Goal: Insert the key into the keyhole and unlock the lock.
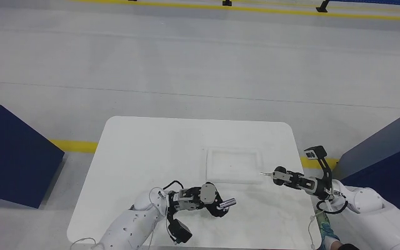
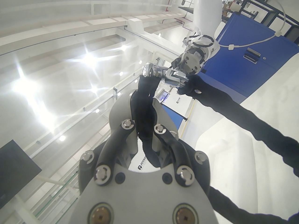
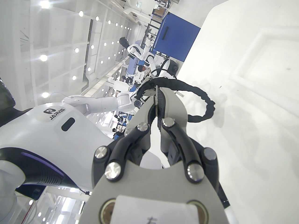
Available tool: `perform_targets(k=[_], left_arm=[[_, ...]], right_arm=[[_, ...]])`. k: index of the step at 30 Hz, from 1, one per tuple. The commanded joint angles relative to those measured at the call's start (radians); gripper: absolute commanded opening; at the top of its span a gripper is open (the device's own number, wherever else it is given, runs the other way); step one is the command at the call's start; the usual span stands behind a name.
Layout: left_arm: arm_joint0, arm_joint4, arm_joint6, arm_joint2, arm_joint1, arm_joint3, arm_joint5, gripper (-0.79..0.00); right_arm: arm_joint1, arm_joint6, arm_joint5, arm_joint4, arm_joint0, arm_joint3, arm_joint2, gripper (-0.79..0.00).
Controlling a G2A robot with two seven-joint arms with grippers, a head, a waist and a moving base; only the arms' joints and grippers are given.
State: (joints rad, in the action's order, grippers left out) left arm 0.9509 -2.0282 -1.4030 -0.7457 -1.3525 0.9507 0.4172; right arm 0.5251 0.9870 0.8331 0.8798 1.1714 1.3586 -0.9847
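Observation:
The lock is a cable lock with a black sleeved cable [image 2: 245, 120] and a silver cylinder head [image 2: 151, 70]. My left gripper [image 2: 145, 94] is shut on the cable just behind the head and holds it off the table. From above, the left gripper [image 1: 214, 201] is near the table's front edge, and the silver head [image 1: 229, 202] points right. My right gripper [image 1: 277, 175] is at the front right, shut on a thin flat key [image 3: 156, 101]. The key tip [image 1: 265, 174] points left and stands apart from the lock. The cable loop [image 3: 203, 100] hangs beyond the key.
A shallow white tray [image 1: 207, 164] lies on the white table [image 1: 144, 150] behind and between the two grippers. The table's left and far parts are bare. Blue cabinets [image 1: 25, 156] flank the table on both sides.

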Motion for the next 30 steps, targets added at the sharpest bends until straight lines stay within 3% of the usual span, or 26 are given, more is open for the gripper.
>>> perform_targets(k=[1, 10, 18, 30], left_arm=[[-0.004, -0.001, 0.0, -0.001, -0.007, -0.012, 0.0, -0.785], [0.008, 0.022, -0.03, -0.029, -0.033, -0.032, -0.03, -0.785], [0.011, 0.029, -0.039, -0.039, -0.036, -0.034, -0.039, -0.785], [0.011, 0.029, -0.039, -0.039, -0.036, -0.034, -0.039, -0.785]], right_arm=[[0.0, 0.0, 0.0, 0.0, 0.0, 0.0, 0.0, -0.785], [0.008, -0.022, -0.036, 0.003, 0.018, 0.038, 0.001, -0.785], [0.025, 0.127, -0.127, 0.146, 0.039, 0.084, -0.01, -0.785], [0.069, 0.302, -0.302, 0.184, 0.012, 0.116, -0.021, -0.785]])
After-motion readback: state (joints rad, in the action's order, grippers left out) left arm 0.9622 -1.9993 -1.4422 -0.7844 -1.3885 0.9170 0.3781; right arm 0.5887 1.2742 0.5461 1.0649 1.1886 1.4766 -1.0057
